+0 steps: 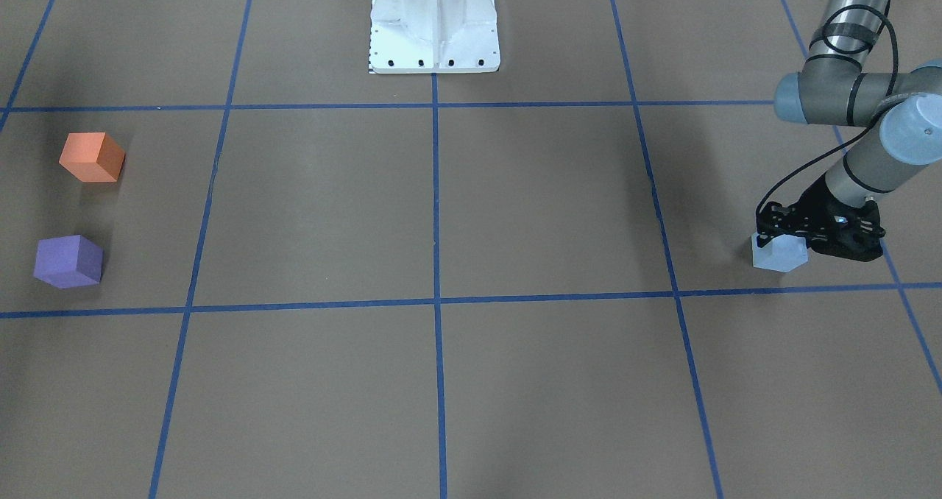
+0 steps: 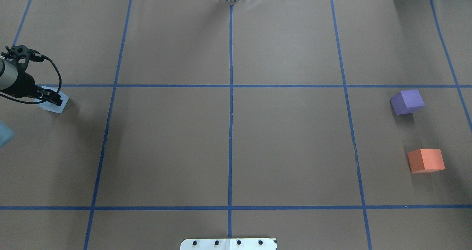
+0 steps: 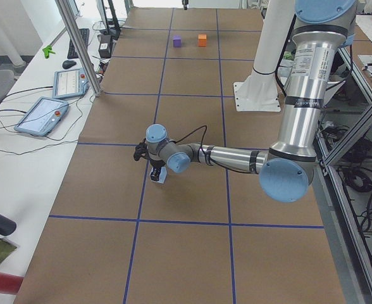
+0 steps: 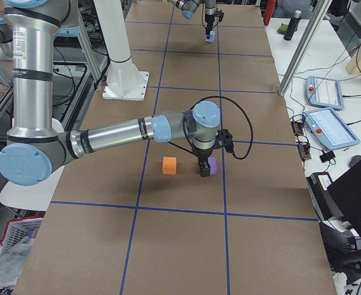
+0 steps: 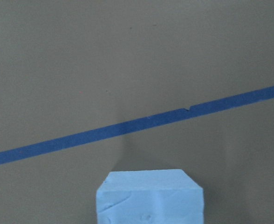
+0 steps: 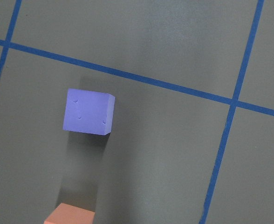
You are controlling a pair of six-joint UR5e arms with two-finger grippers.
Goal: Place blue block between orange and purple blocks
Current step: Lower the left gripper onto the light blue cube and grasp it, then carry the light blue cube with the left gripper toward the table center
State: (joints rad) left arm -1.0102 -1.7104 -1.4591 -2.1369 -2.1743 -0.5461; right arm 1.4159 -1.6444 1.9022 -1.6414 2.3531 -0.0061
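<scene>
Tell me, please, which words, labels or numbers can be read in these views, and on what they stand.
None can be read.
The pale blue foam cube, purple foam cube, orange foam cube: plain faces, no markings.
The grey handheld pendant screens on the side bench: too small to read.

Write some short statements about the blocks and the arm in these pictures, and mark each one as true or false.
1. The left end effector is at the blue block. True.
2. The orange block and the purple block stand apart. True.
3. The blue block lies between them. False: it sits far from them, at the other end of the table.
4. The orange block is stacked on the purple block. False: both rest on the table.
</scene>
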